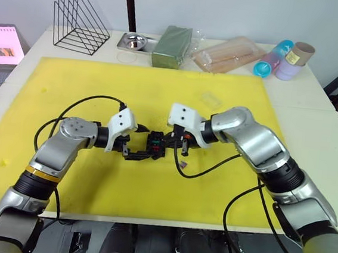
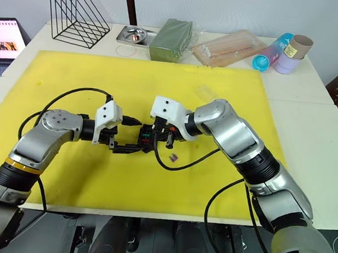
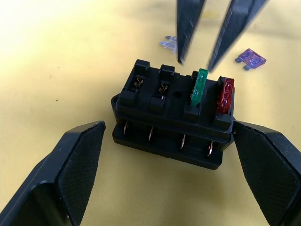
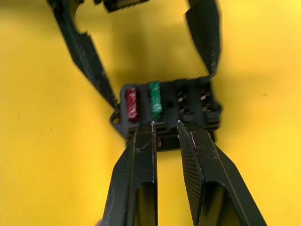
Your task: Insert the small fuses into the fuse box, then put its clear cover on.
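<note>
At frame centre on the yellow mat: small black slotted plastic fuse box | green blade fuse and red blade fuse seated, two slots bare | left gripper jaws spread, flanking box | right gripper jaws slightly parted, empty, at box edge | greyish-purple fuse loose just beyond | clear rectangular cover upper right.

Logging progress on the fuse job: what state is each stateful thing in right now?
fuse box: upright on the yellow mat, two slots filled, two empty, uncovered.
green fuse: in its slot.
red fuse: in its slot.
purple fuses: loose on the mat.
clear cover: lying on the mat, apart from the box.
left hand: open, flanking the box.
right hand: slightly parted, empty.
</note>
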You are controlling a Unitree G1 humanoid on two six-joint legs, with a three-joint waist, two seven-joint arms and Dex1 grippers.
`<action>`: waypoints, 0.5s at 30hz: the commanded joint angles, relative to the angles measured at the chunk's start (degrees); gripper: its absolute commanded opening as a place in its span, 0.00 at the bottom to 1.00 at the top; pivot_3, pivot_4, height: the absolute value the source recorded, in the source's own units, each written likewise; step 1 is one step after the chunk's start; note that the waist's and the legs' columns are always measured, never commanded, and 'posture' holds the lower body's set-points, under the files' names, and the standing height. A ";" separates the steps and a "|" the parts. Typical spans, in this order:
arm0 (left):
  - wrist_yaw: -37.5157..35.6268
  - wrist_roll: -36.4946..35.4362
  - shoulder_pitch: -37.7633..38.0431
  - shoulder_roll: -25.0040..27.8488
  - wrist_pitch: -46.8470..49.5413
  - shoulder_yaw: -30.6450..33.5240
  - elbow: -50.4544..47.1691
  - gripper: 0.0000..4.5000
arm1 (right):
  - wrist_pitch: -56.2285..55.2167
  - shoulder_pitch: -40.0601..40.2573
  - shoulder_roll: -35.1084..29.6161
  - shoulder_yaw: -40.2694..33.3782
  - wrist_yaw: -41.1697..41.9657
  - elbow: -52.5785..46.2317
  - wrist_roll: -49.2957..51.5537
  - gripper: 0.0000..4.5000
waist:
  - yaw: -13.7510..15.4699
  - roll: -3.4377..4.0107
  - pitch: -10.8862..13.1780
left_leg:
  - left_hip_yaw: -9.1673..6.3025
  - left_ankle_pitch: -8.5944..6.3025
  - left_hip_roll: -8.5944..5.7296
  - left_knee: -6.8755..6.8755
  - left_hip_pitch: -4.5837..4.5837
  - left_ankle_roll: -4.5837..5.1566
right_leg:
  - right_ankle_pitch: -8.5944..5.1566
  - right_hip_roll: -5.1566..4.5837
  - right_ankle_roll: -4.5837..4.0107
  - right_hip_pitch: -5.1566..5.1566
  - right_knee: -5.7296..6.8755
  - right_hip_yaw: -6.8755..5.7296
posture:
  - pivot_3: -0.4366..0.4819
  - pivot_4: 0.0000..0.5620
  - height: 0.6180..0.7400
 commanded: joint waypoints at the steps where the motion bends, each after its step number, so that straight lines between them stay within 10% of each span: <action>1: 0.02 -0.19 -0.62 0.16 -0.77 1.34 -0.48 1.00 | 0.66 -2.41 -0.69 -3.04 0.63 -2.77 1.57 0.18 | 0.01 0.00 0.00 | 0.00 0.00 0.00 0.00 0.00 0.00 | 0.00 0.00 0.00 0.00 0.00 0.00 | 0.48 0.27 1.00; 15: 0.34 -0.28 -0.36 0.33 -0.80 1.81 -0.70 1.00 | -1.75 -0.02 4.50 -2.67 -1.74 -1.41 2.66 0.01 | 0.00 0.00 0.00 | 0.00 0.00 0.00 0.00 -0.02 0.00 | 0.00 -0.01 0.00 -0.02 0.00 0.00 | 0.48 0.27 1.00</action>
